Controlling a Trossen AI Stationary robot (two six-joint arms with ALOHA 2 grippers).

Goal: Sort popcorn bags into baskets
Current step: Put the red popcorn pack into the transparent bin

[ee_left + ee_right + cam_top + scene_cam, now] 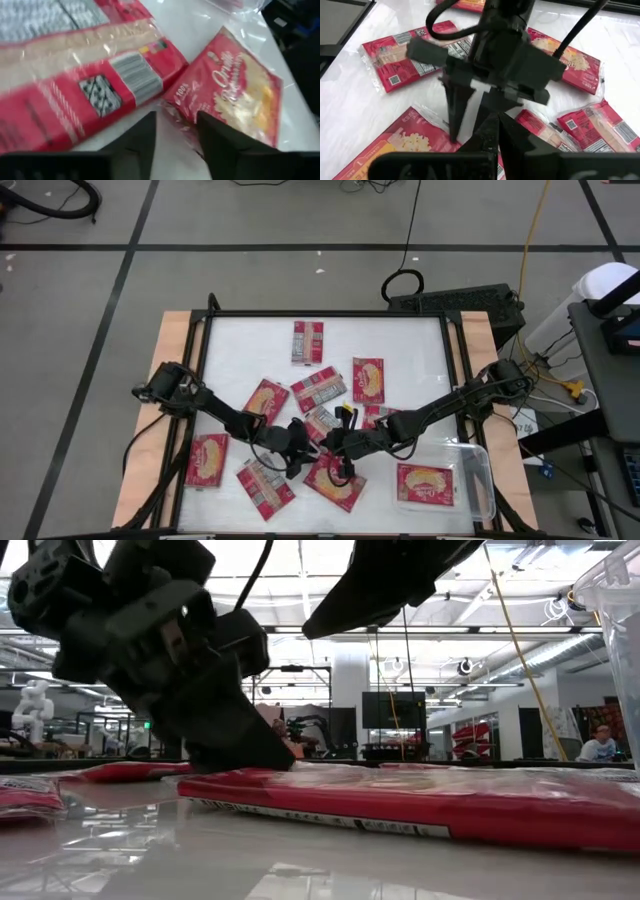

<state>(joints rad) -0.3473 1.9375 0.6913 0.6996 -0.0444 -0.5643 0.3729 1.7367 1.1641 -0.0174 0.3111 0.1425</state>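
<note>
Left gripper (298, 463) low over table, fingers apart, straddling near corner of popcorn bag (335, 480); nothing clamped yet. Bag lies flat, left of clear basket (483, 480), long axis diagonal, pointing away from gripper toward basket. Right gripper (340, 443) shut, empty, just beside; left arm better placed for pick

Looking straight down from high above on the whole counter (330, 340); looking level from counter height, very near, toward the room behind. Mounted on each wrist, close over the packets (235, 95), both sharing with the overhead view the counter's middle.
</note>
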